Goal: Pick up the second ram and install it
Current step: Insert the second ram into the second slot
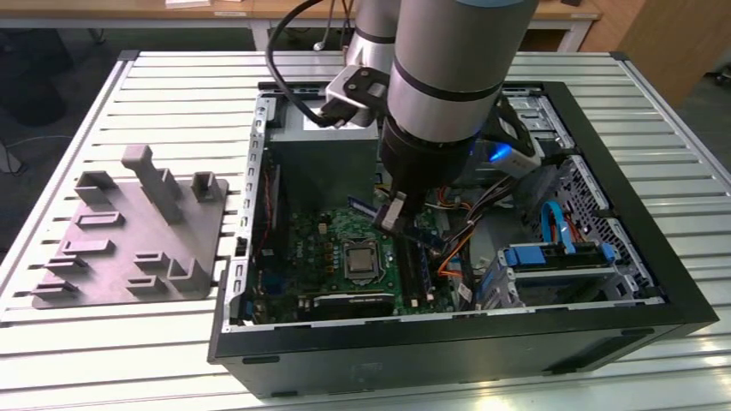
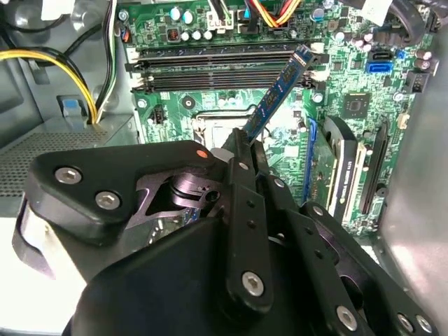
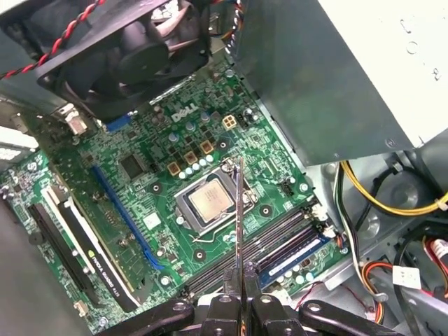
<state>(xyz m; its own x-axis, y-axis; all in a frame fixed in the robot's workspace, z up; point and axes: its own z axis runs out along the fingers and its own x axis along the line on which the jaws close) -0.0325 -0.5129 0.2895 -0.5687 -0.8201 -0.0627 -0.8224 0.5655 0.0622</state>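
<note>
Pincer state: pressed together; the pincer (image 2: 243, 143) is clamped flat on both faces of the ram, with no gap left.
Pincer contact: nothing but the ram is touched, as far as can be judged.
Ram position: the ram (image 2: 278, 91) is held near its middle and tilted above the board (image 3: 126, 203). One end is seen against the ends of the slots (image 2: 210, 70).
Ram, edge-on: in the first wrist view the ram (image 3: 239, 210) is seen as a thin line running from the pincer (image 3: 241, 299) across the socket (image 3: 210, 201).
Other stick: an other stick (image 3: 294, 255) with a blue label is seen seated in one slot near the board's edge.
Case: the work is done inside the open case (image 1: 457, 355), with the pincer (image 1: 395, 218) lowered near the board's middle.
Weight: judged light; little clamping force is needed.
Stiffness: judged thin and rigid, but easily cracked if bent or twisted.
Surface: the faces are smooth, so slip along the fingers is possible under a push.
Fragile parts: the chips and the contact edge are best left untouched.
Grip point: the bare faces near a short end or the upper edge are preferred. The present hold is near the middle, yet twist under load is judged a risk.
Progress: the pick-up is judged done; the ram is not yet seated.
</note>
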